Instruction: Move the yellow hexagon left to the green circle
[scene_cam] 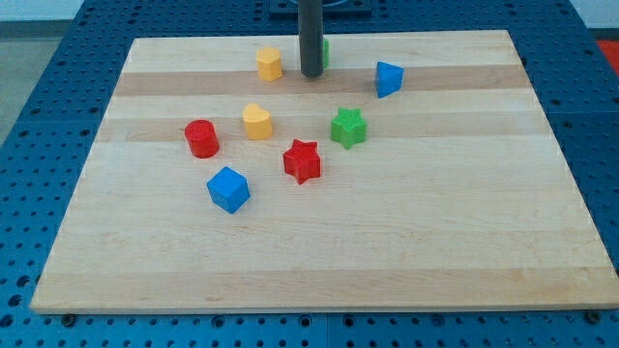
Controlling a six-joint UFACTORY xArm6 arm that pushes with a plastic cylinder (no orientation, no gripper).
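Note:
The yellow hexagon (270, 64) sits near the view's top, left of centre. My tip (310, 73) rests on the board just to its right, a small gap apart. The green circle (325, 51) is almost wholly hidden behind the rod; only a green sliver shows at the rod's right edge.
A blue triangular block (388, 78) lies at the upper right. A yellow heart (257, 122), a red cylinder (202, 138), a green star (348, 127), a red star (302, 160) and a blue cube (228, 188) are spread over the middle. The wooden board (435, 242) ends on a blue pegboard.

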